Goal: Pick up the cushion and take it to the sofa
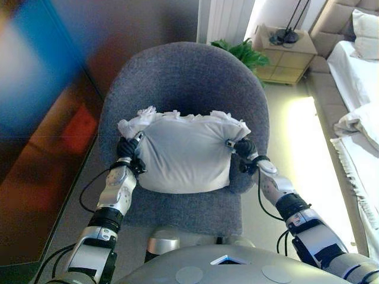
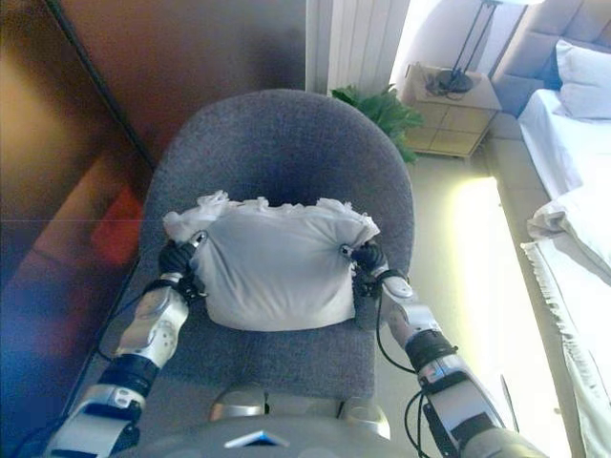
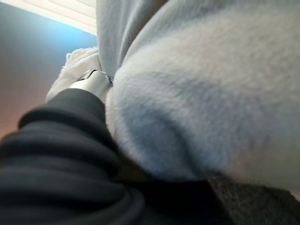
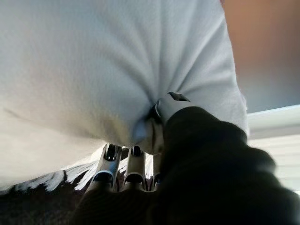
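Note:
A white cushion (image 1: 183, 157) with a frilled far edge is held between my two hands over the seat of a round grey upholstered chair (image 1: 183, 77). My left hand (image 1: 126, 149) grips its left side and my right hand (image 1: 244, 148) grips its right side. In the right wrist view the fingers (image 4: 133, 173) lie under the cushion (image 4: 93, 70) and the thumb digs into the cloth. In the left wrist view the cushion (image 3: 211, 93) bulges against my left hand (image 3: 61, 140). I cannot tell whether the cushion touches the seat.
A dark reddish wall panel (image 1: 41, 118) stands close on the left. A pale floor strip (image 1: 296, 154) runs right of the chair. A bed with white linen (image 1: 355, 77) is at the right, with a bedside cabinet (image 1: 287, 53) and a green plant (image 1: 243, 53) behind the chair.

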Robot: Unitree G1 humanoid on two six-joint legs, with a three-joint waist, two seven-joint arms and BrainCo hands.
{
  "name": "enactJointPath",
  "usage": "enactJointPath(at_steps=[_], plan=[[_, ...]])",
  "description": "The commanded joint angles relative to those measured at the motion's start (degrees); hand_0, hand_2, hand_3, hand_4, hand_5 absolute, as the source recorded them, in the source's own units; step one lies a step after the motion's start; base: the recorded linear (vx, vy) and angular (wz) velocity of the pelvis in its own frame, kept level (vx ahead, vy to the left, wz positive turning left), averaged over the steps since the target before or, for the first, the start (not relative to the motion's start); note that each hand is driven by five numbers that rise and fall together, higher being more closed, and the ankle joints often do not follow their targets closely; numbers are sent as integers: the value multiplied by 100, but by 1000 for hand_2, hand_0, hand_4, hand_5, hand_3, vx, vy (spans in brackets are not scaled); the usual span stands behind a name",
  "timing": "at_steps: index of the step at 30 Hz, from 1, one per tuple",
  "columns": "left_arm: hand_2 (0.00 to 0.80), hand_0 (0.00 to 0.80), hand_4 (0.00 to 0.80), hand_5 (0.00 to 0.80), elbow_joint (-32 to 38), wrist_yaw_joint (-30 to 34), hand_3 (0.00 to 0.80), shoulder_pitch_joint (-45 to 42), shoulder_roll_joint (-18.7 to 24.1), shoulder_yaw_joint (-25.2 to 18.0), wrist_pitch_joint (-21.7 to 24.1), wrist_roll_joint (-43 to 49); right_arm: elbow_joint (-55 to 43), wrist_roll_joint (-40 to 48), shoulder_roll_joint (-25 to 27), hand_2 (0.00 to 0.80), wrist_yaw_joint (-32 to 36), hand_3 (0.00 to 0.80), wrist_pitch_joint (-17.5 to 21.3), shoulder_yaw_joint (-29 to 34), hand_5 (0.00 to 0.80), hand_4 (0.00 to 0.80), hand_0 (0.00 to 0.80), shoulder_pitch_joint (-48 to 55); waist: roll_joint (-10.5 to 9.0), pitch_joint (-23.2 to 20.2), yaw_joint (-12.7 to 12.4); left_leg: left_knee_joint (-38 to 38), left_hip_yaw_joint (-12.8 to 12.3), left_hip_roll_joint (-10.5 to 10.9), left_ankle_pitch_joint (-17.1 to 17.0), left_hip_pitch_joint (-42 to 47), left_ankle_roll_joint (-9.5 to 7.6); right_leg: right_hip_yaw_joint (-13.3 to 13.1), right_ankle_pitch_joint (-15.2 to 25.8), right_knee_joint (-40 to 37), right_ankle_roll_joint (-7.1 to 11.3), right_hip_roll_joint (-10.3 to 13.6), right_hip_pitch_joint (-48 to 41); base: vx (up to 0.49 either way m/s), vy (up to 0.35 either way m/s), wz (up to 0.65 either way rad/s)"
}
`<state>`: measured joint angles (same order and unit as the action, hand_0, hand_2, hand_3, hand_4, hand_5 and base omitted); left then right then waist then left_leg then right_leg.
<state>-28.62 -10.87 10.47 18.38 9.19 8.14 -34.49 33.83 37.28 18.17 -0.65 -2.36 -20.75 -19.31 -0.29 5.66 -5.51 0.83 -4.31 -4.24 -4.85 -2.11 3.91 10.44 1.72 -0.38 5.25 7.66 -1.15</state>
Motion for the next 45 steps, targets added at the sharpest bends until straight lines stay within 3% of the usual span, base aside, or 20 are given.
enactJointPath(at_steps=[1, 5, 9, 13, 19, 20, 25, 26, 35, 41, 42, 45], plan=[[800, 800, 800, 800, -116, -93, 800, 1665, -218, 500, 636, 1, -341, 74, -225, 800, 54, 800, 602, -112, 800, 800, 800, -1617, -27, 68, 35, -945, 184, 342, 539, -618, -44, 44, 148, 379, 73, 428, 520, -298, -37, 0], [800, 800, 800, 800, -527, -278, 800, 2462, -217, 560, 811, -128, -134, 107, -4, 800, 195, 800, 572, -198, 800, 800, 800, -2364, 27, 552, 112, -1708, 183, 296, 707, -1321, -20, 137, -53, 1133, 48, 626, 1221, -278, -31, 0], [800, 800, 800, 800, -697, -441, 800, 2981, -142, 607, 961, -211, -135, 168, 188, 800, 275, 800, 630, -260, 800, 800, 800, -2675, 3, 928, 218, -2947, 183, 281, 1228, -2181, -105, -110, -466, 2425, -107, 809, 2187, -181, -28, -3], [800, 800, 800, 800, -787, -484, 800, 3120, -220, 588, 846, -89, 70, 245, 147, 800, 257, 800, 691, -199, 800, 800, 800, -2754, -14, 1023, 223, -3416, 207, 341, 1494, -2414, -188, -217, -791, 3202, -145, 869, 2546, 34, -22, 16], [800, 800, 800, 800, -992, -573, 800, 3745, -138, 573, 788, -93, 415, 278, 156, 800, 191, 800, 806, -168, 800, 800, 800, -3361, 70, 1296, 258, -3412, 269, 440, 1394, -2573, -139, -265, -787, 3345, -125, 830, 2785, -31, -12, 8], [800, 800, 800, 800, -1039, -577, 800, 3825, -104, 584, 790, -85, 440, 294, 164, 800, 184, 800, 814, -183, 800, 800, 800, -3428, 80, 1309, 260, -3465, 288, 431, 1553, -2518, -108, -296, -939, 3426, -82, 811, 2749, 59, -10, -3], [800, 800, 800, 800, -1249, -516, 800, 4254, 97, 617, 738, -190, 475, 449, 221, 800, 100, 800, 867, -195, 800, 800, 800, -3701, 109, 1323, 311, -3453, 240, 427, 1568, -2411, -87, -292, -973, 3441, -102, 829, 2674, 51, 12, 0], [800, 800, 800, 800, -1266, -513, 800, 4329, 105, 624, 722, -179, 502, 443, 217, 800, 79, 800, 860, -193, 800, 800, 800, -3760, 115, 1335, 321, -3391, 203, 434, 1408, -2446, -110, -258, -824, 3363, -144, 851, 2698, -13, 38, -17], [800, 800, 800, 800, -1343, -537, 800, 4786, 137, 722, 801, -315, 597, 310, 323, 800, -43, 800, 825, -253, 800, 800, 800, -4128, 143, 1300, 371, -3157, 139, 426, 1330, -2271, -55, -246, -778, 3136, -118, 845, 2555, 24, 14, 1], [800, 800, 800, 800, -1544, -668, 800, 5073, 136, 823, 476, -526, 968, 342, 370, 800, -150, 800, 591, -318, 800, 800, 800, -4421, 134, 1320, 389, -3133, 105, 379, 1308, -2280, -21, -248, -741, 3084, -99, 831, 2570, 16, 0, 0], [800, 800, 800, 800, -1733, -654, 800, 5162, 146, 852, 388, -644, 1209, 339, 365, 800, -101, 800, 573, -373, 800, 800, 800, -4524, 137, 1298, 389, -3204, 120, 354, 1475, -2230, 12, -281, -896, 3177, -59, 819, 2542, 101, 1, 0], [800, 800, 800, 800, -2118, -651, 800, 5326, 181, 933, 262, -653, 1620, 357, 376, 800, -10, 800, 489, -456, 800, 800, 800, -4732, 140, 1295, 397, -3259, 105, 349, 1493, -2269, 14, -296, -902, 3229, -55, 820, 2591, 49, 8, 1]])
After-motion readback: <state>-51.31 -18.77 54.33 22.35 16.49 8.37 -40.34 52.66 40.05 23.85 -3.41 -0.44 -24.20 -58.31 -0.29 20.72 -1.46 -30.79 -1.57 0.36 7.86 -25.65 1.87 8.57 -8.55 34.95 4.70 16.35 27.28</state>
